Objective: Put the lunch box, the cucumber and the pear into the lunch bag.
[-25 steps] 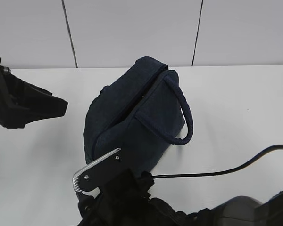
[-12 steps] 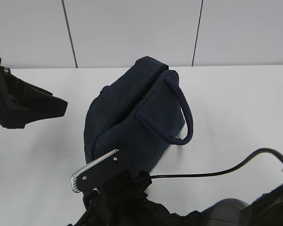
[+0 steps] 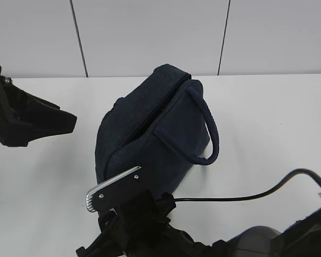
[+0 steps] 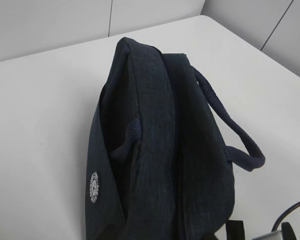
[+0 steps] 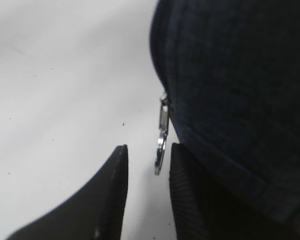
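The dark navy lunch bag (image 3: pixel 150 134) stands in the middle of the white table, its looped handle (image 3: pixel 211 134) hanging to the right. It fills the left wrist view (image 4: pixel 165 150). My right gripper (image 5: pixel 149 150) is partly closed at the bag's near end (image 5: pixel 240 90). The metal zip pull (image 5: pixel 162 140) hangs between its fingers, close to the right finger (image 5: pixel 182 180). My left gripper (image 3: pixel 64 120) hovers left of the bag, apart from it; its jaws do not show clearly. The lunch box, cucumber and pear are out of view.
My right arm (image 3: pixel 144 235) with a silver plate (image 3: pixel 112 187) covers the table's front edge. A black cable (image 3: pixel 246 197) runs across the table at the lower right. A grey panelled wall (image 3: pixel 150 37) stands behind the table.
My right arm dipped slightly, then shifted a little up and right toward the bag's near end. The cable at the right moved with it. The bag and left arm stayed still.
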Available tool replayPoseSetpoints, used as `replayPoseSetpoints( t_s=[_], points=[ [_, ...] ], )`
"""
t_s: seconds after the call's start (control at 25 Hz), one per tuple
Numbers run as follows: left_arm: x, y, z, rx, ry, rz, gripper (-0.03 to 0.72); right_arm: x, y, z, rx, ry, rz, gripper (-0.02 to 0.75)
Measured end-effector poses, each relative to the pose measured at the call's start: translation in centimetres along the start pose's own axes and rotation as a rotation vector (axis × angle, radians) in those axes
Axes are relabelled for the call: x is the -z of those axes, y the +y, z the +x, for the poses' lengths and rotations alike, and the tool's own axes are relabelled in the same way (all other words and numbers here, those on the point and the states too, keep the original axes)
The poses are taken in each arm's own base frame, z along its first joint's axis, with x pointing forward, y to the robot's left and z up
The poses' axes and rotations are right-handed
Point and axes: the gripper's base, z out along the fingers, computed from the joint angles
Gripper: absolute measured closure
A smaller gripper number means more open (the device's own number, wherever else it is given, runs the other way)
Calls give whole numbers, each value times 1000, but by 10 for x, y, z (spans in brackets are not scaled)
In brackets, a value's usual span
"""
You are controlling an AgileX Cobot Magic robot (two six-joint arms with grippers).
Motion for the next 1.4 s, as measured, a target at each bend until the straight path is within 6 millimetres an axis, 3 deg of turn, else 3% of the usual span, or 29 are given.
replayPoseSetpoints(
  t_s=[0.84, 0.92, 1.12, 1.4],
  points=[
    [0, -1, 0, 1, 4, 7, 398, -7, -1, 1, -32, -13, 39, 508],
    [0, -1, 0, 1, 4, 7, 398, -7, -1, 1, -29, -14, 40, 531],
    [0, -1, 0, 1, 4, 7, 400, -7, -1, 1, -31, -14, 46, 732],
    [0, 0, 0, 1, 1, 3, 400, -2, 2, -2, -5, 48, 9, 738]
  ],
)
